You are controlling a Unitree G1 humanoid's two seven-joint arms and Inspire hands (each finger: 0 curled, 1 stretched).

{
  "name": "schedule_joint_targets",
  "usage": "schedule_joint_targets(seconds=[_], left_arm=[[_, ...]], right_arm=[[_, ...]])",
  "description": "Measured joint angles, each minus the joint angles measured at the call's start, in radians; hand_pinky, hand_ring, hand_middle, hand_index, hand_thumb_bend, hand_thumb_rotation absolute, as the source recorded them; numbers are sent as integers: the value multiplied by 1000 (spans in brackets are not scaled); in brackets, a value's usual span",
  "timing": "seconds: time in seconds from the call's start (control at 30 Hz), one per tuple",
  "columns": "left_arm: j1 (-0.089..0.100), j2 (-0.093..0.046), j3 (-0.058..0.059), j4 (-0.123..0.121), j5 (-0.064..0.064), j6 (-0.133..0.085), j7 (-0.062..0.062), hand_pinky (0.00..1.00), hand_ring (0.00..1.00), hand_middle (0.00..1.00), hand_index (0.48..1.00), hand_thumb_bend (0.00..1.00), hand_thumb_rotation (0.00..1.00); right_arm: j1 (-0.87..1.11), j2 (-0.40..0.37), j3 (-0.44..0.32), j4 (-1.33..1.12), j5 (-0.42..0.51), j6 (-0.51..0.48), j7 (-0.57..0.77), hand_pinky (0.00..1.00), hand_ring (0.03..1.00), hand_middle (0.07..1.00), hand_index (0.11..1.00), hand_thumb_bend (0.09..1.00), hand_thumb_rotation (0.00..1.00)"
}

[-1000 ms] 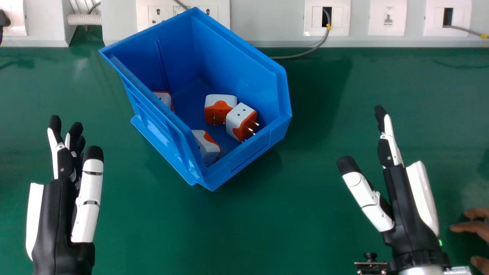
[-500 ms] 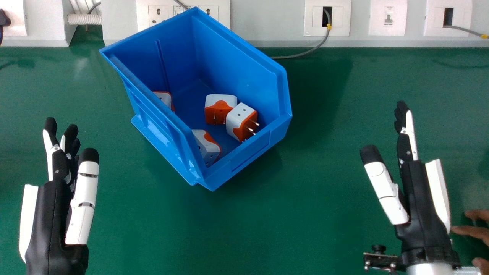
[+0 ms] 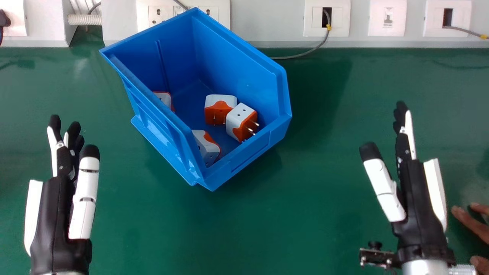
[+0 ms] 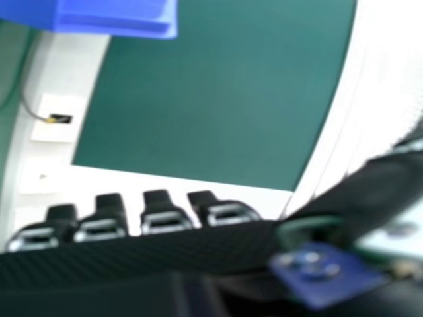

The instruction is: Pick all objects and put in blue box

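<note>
Placing looks finished, white-and-orange plug adapters (image 3: 239,117) in the blue plastic box (image 3: 250,151); rest your spread black-and-white left hand (image 3: 52,214) and right hand (image 3: 417,214), lower corners.

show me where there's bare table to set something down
The widest bare table lies in front of the blue box, between the left hand and right hand. More lies right of the box, short of the cable. It's crowded among the plugs in the box and beside the right hand, where a person's hand is.
</note>
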Motion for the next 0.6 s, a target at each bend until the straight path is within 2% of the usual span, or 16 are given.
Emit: schedule_joint_targets(seconds=[0.07, 0.17, 0.23, 0.37, 0.47, 0.6], left_arm=[[-21, 8, 6, 16, 0, -1, 3, 1000, 1000, 1000, 1000, 201, 907], [-41, 11, 15, 34, -7, -5, 2, 1000, 1000, 999, 999, 204, 906], [-48, 12, 16, 39, -14, -7, -1, 1000, 1000, 998, 1000, 214, 903], [-62, 15, 16, 56, -15, -17, -7, 1000, 1000, 998, 1000, 211, 874], [-70, 15, 16, 60, -32, -19, -13, 1000, 1000, 996, 999, 186, 867], [-72, 15, 16, 61, -34, -19, -13, 1000, 1000, 990, 991, 204, 871]], right_arm=[[-17, 2, -5, 23, 0, -1, 0, 1000, 1000, 1000, 1000, 444, 1000], [-25, 6, -13, 34, 0, -2, 0, 1000, 1000, 1000, 1000, 421, 1000], [-27, 7, -17, 39, 0, -3, 0, 1000, 1000, 1000, 1000, 417, 1000], [-30, 8, -22, 47, 1, -14, 0, 1000, 1000, 1000, 1000, 420, 1000], [-31, 8, -25, 53, 1, -19, 0, 1000, 1000, 1000, 1000, 424, 1000], [-32, 8, -29, 64, 2, -23, 0, 1000, 1000, 1000, 1000, 422, 1000]])
